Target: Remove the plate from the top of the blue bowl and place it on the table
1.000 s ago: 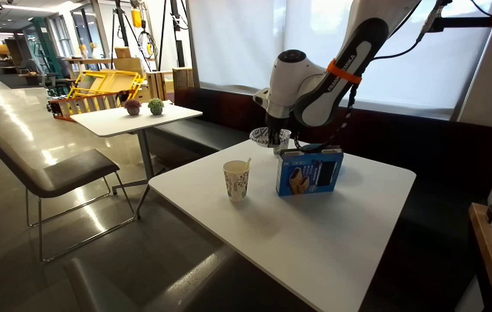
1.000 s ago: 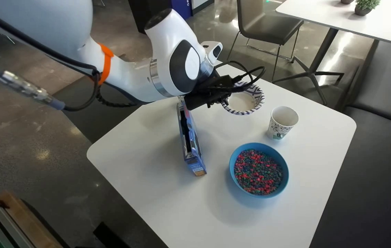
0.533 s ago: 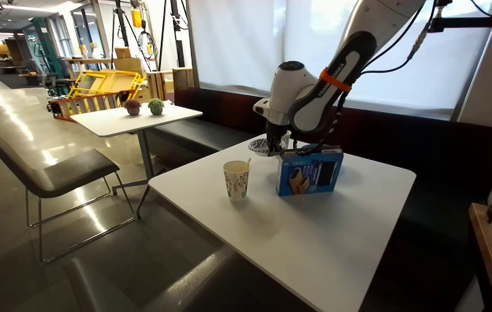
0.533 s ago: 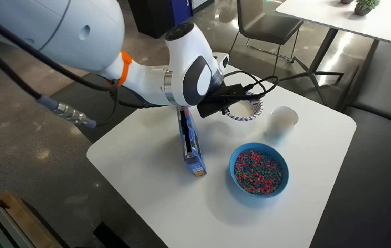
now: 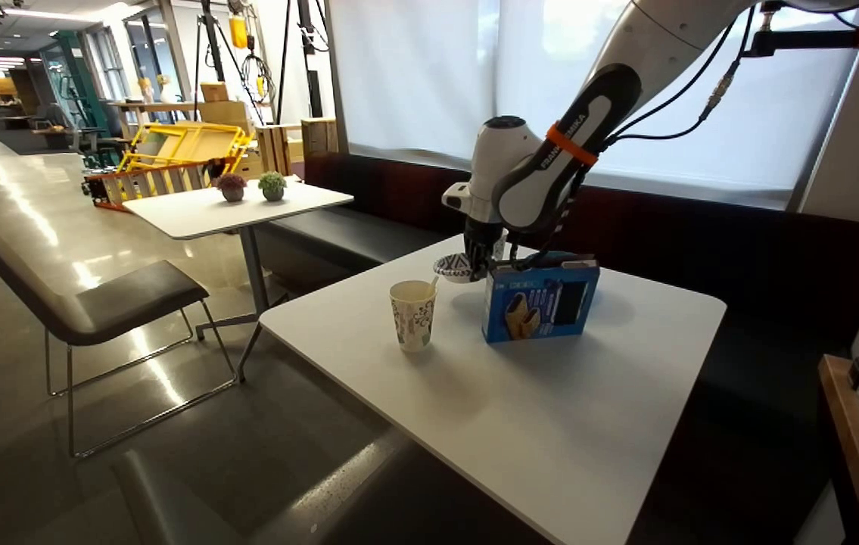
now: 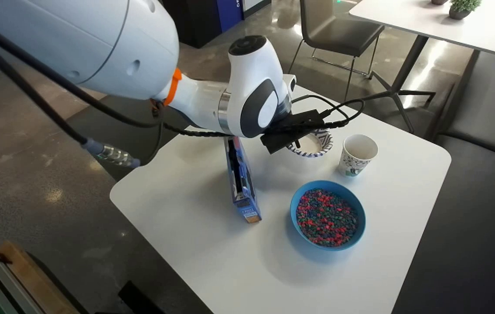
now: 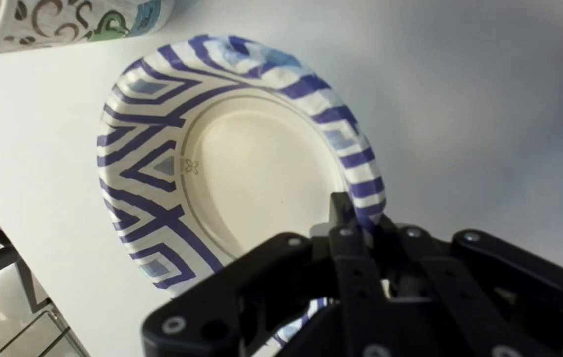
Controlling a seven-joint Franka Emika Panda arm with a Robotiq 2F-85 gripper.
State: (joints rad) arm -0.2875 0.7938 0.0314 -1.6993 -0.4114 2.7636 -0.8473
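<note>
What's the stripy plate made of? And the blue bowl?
The stripy plate looks like paper with a faint sheen: printed stripes, slightly uneven rim. The blue bowl is probably plastic, smooth and fairly dull: even colour, no bright glints.

The arm (image 6: 256, 65) has rounded white housings (image 5: 501, 155), a dark teardrop-shaped panel (image 6: 249, 108) with white inset (image 6: 267, 112), and a silver joint ring (image 6: 224, 111). An orange band (image 5: 571, 144) partly covers the FRANKA EMIKA lettering (image 5: 552, 157). A black cable (image 6: 74, 133) carries a metallic connector (image 6: 114, 155). The gripper (image 7: 363, 223) is black, with silver screw heads (image 7: 173, 325).
</note>
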